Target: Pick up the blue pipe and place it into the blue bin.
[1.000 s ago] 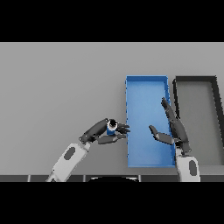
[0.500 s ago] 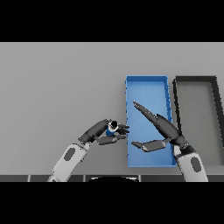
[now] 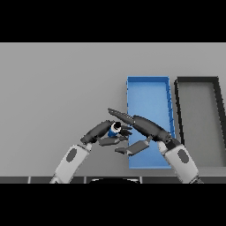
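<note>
The left hand (image 3: 102, 133) is curled around the short blue cylindrical pipe (image 3: 114, 129), held above the grey table (image 3: 57, 88) just left of the rectangular blue bin (image 3: 148, 90). The right hand (image 3: 145, 127), fingers straight and spread, reaches leftward over the bin's near left edge, its fingertips just beside the pipe. A dark grey rectangular bin (image 3: 198, 84) lies beyond the right hand's far side.

Matt grey table (image 3: 53, 88), smooth plastic-looking blue bin (image 3: 148, 80), matt black bin (image 3: 196, 80).
</note>
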Controlling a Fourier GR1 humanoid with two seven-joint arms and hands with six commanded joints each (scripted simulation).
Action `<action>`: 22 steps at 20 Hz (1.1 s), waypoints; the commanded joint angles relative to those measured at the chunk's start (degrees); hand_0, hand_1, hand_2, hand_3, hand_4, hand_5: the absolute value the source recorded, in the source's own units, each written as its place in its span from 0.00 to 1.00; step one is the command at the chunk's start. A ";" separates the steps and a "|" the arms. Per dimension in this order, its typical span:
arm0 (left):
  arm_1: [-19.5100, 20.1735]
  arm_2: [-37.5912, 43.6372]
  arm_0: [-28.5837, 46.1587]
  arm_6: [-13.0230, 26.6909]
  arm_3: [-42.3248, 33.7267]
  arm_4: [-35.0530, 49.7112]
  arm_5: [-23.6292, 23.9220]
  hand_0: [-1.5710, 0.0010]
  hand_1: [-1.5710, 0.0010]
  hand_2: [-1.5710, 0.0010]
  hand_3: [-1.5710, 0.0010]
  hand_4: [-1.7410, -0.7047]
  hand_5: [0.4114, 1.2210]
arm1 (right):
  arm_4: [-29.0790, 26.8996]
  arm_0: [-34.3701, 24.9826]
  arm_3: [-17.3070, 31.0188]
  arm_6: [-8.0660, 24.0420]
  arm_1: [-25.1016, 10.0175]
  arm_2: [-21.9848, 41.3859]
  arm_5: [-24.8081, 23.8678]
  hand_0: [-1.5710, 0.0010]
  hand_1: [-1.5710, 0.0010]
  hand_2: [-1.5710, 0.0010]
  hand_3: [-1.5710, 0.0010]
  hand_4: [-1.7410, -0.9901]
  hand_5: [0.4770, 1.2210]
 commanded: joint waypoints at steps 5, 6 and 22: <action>-0.88 2.07 -0.38 1.44 -0.24 2.70 -2.93 0.00 0.00 0.00 0.00 0.27 1.00 | -0.50 -6.67 5.98 2.20 3.94 1.83 1.54 1.00 1.00 1.00 1.00 0.71 0.05; -1.08 1.63 -0.16 -0.37 0.33 1.32 -3.04 0.00 0.00 0.00 0.00 0.28 1.00 | 0.18 -6.39 6.90 1.66 4.58 2.62 2.01 1.00 0.99 0.99 1.00 0.70 0.05; -3.90 3.30 0.30 -0.83 1.09 -1.31 -4.10 0.00 0.00 0.01 0.10 0.01 1.00 | 1.93 -8.44 10.71 -4.38 9.94 4.07 3.76 0.05 0.05 0.05 0.07 0.34 0.85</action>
